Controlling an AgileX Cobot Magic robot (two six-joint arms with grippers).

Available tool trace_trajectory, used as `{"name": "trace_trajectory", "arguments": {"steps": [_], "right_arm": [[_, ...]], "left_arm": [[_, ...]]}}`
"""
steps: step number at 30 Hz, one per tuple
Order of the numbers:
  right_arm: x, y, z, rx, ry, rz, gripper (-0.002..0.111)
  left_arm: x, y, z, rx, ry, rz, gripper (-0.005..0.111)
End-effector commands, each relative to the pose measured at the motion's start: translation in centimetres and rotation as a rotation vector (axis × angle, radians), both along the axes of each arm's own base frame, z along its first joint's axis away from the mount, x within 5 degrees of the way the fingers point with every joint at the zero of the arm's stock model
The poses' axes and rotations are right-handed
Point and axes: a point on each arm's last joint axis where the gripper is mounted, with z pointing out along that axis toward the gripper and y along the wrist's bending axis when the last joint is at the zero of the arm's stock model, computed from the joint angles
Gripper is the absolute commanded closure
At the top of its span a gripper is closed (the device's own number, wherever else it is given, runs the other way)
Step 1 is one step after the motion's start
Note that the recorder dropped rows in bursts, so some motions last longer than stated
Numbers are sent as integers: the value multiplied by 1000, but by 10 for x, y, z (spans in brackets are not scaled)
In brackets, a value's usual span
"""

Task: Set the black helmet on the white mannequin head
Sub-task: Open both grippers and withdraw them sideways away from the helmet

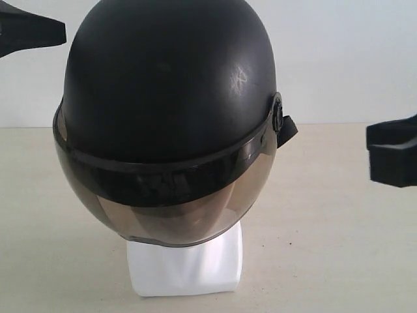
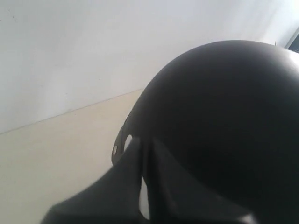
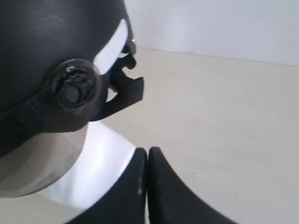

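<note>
The table point(image 1: 339, 228) is carrying the black helmet point(image 1: 169, 85), which is sitting on the white mannequin head point(image 1: 186, 264), visor forward. The left gripper point(image 1: 60, 29), clenched and grasping nothing, is hovering just left of the helmet. The right gripper point(image 3: 147, 156), likewise clenched, is hovering to the right.

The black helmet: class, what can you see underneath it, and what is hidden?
Under the black helmet only the white mannequin head's neck shows, below the tinted visor; its face and crown are covered.
</note>
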Motion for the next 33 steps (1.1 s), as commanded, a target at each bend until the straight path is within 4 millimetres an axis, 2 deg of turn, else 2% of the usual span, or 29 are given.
{"name": "trace_trajectory", "arguments": {"steps": [1, 6, 9, 17, 21, 24, 26, 31, 33], "right_arm": [[-12, -25, -18, 205, -68, -125, 108], [-27, -46, -46, 523, -141, -179, 108], [-33, -49, -57, 569, -115, -157, 108], [-39, -38, -57, 633, -43, -36, 107], [-44, -31, -56, 663, -7, 45, 89], [-40, -26, -59, 685, 60, 20, 65], [-36, -21, -56, 699, 103, -2, 55], [-12, -11, -49, 630, 149, -186, 55], [-3, -3, -48, 599, 165, -206, 55]], "left_arm": [[-7, 1, 6, -6, -17, 18, 102], [-15, 3, 11, 7, -51, 83, 102], [-20, 7, 10, 18, -64, 145, 102], [-29, 1, 12, -26, -60, 98, 102], [-30, 0, 13, -44, -58, 81, 102], [-31, -1, 13, -53, -57, 72, 102], [-31, -1, 13, -53, -57, 72, 102], [-31, -1, 13, -53, -57, 70, 102], [-31, -1, 13, -53, -57, 70, 102]]}}
